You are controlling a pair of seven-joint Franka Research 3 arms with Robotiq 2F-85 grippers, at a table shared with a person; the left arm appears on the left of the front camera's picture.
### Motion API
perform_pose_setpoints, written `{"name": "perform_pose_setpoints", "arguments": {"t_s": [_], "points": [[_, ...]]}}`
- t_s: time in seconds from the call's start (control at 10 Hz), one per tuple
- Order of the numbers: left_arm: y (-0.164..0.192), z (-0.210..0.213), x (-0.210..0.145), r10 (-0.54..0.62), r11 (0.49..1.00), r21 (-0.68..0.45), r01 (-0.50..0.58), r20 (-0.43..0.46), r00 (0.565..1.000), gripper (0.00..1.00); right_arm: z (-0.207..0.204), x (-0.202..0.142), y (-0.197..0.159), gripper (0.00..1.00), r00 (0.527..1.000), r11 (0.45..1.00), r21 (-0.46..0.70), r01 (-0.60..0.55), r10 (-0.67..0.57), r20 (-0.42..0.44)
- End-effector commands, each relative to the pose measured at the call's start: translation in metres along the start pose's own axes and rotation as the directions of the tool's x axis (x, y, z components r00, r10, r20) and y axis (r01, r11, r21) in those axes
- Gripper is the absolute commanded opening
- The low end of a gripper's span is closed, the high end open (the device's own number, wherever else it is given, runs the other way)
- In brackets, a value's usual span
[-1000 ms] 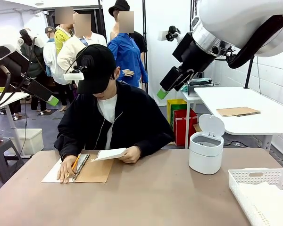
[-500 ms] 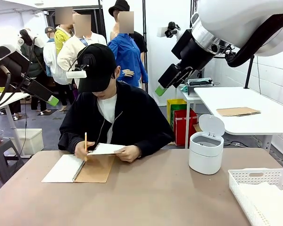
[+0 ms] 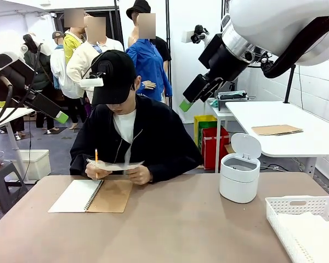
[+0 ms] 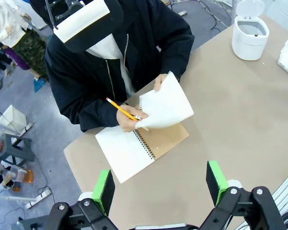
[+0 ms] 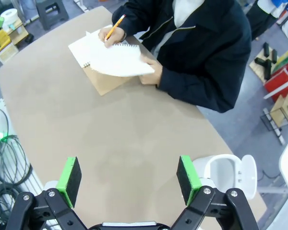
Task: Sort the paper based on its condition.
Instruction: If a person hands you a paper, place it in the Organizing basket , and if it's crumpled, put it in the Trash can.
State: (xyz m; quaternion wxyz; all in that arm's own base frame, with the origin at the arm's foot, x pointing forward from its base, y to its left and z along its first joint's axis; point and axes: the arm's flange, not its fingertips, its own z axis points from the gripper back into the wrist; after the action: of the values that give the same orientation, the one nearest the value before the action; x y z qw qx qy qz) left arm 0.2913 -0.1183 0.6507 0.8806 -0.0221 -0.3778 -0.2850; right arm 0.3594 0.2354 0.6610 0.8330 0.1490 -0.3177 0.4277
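The paper point(image 3: 116, 165) is off the table point(image 3: 181, 230), a single white sheet held in both of the person's point(image 3: 129, 134) hands at the far left, just above the open notebook point(image 3: 90, 195). From the front it is seen nearly edge-on, a thin pale strip between the hands. The left wrist view shows its full face: curled, with a row of torn holes along one side. One hand point(image 3: 96, 171) also pinches a yellow pencil point(image 3: 96, 156), upright from the front and slanted from above; the other hand point(image 3: 138, 175) holds the sheet's right end.

The notebook lies flat, white page to the left and brown cover to the right. In the right wrist view the sheet hides much of it.

Both arms are raised well clear of the table. The left gripper point(image 4: 160, 184) has its green pads spread wide with nothing between them but bare tabletop far below; from the front only its one green tip shows, high at the left. The right gripper point(image 5: 128, 174) is likewise wide open and empty, high at the right, its camera looking down over the table's middle.

A white bin point(image 3: 239, 175) with its lid up stands at the far right. A white basket point(image 3: 304, 219) sits at the near right corner – what lies in it is too pale to make out.
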Motion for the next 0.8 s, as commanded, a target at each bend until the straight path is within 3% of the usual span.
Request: {"name": "perform_pose_setpoints", "arguments": {"t_s": [0.0, 0.7], "points": [[0.0003, -0.0003, -0.0001, 0.003, 1.0, 0.0, -0.003, 0.001, 1.0, 1.0, 0.0001, -0.0003, -0.0009, 1.0, 1.0, 1.0, -0.001, 0.002, -0.002, 0.0], [0.0003, -0.0003, -0.0001, 0.003, 1.0, 0.0, -0.003, 0.001, 1.0, 1.0, 0.0001, -0.0003, -0.0009, 1.0, 1.0, 1.0, -0.001, 0.002, -0.002, 0.0]]}}
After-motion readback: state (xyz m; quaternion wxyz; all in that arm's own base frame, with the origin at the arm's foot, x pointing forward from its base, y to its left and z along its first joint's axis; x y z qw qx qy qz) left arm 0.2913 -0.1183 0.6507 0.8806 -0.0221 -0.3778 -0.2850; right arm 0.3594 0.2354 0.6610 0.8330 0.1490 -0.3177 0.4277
